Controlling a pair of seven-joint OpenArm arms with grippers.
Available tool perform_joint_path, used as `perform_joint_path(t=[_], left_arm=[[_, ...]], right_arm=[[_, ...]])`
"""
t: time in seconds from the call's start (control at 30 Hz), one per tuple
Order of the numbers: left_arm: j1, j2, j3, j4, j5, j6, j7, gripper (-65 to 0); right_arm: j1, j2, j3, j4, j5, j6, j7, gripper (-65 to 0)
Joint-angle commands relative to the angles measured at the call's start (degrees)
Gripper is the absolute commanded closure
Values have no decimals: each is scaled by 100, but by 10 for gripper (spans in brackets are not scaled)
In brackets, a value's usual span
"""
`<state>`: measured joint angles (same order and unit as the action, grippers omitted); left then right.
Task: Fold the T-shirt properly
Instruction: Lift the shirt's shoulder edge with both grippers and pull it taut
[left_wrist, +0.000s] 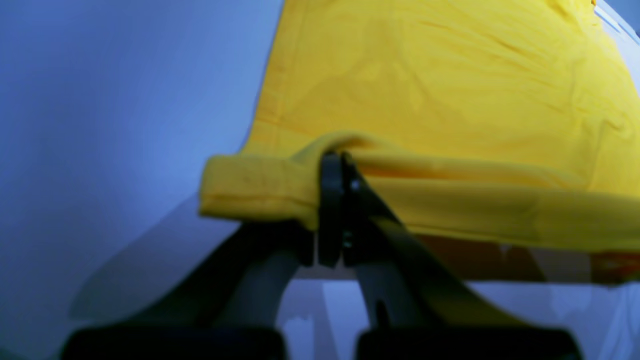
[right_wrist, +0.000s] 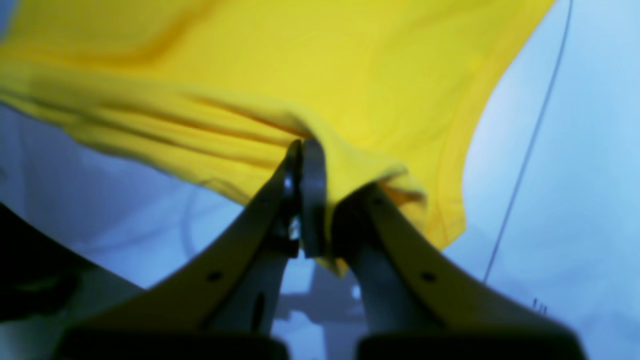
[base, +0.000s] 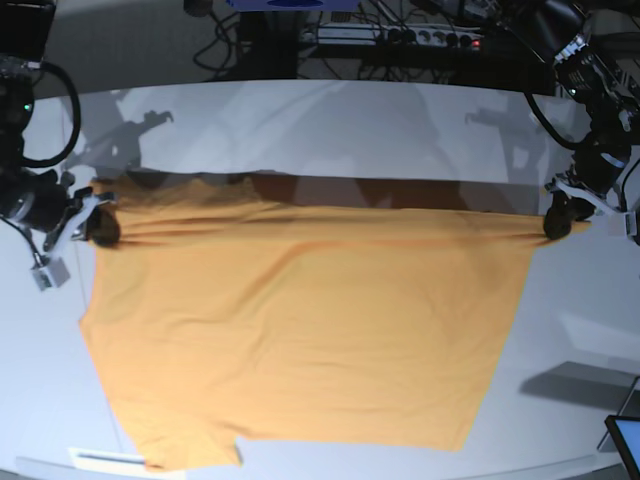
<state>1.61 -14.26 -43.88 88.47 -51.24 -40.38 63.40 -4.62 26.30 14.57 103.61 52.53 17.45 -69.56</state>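
White table (base: 330, 130): fills the base view. T-shirt (base: 300, 330), orange-yellow, spread across most of it; far edge pulled taut in a straight line L to R and lifted, casting a shadow on the table behind it, while the near part lies flat w/ one sleeve at near left. Right arm (base: 25, 200), scene left, reaches in from the side, gripper pointing steeply down; right gripper (right_wrist: 302, 165) has its jaws together, clamped on a bunched far-left corner of the T-shirt. Left arm (base: 600, 150), scene right, comes down from the far right; left gripper (left_wrist: 337, 167) likewise pinched tight on the rolled far-right hem.
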Motion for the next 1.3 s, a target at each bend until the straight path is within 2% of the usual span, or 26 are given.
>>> perform_joint_path(t=[0.0, 0.23, 0.4, 0.7, 0.83, 0.9, 1.13, 1.27], left_arm=[[-139, -231, -56, 19, -40, 38, -181, 0], [-605, -565, -56, -587, 100, 38, -208, 0], [-868, -547, -56, -754, 540, 38, -208, 0], [-1352, -574, -30, -1071, 575, 38, -190, 0], [-1097, -495, 5, -745, 566, 38, -181, 0], [-851, -336, 5, -438, 549, 38, -181, 0], [-244, -82, -39, 248, 531, 38, -181, 0], [-95, 6, -12, 758, 531, 38, -173, 0]], right_arm=[[97, 117, -37, 87, -115, -9, 130, -1], [344, 55, -406, 78, -695, -9, 130, -1], [467, 11, -415, -18, -862, -9, 121, -1], [563, 20, -424, -54, -871, -9, 94, -1], [546, 38, -380, -36, -871, -9, 94, -1], [546, 55, -371, -18, -871, 0, 86, -1], [572, 354, -362, -10, -845, 0, 112, -1], [590, 381, -362, -10, -845, 9, 121, -1]])
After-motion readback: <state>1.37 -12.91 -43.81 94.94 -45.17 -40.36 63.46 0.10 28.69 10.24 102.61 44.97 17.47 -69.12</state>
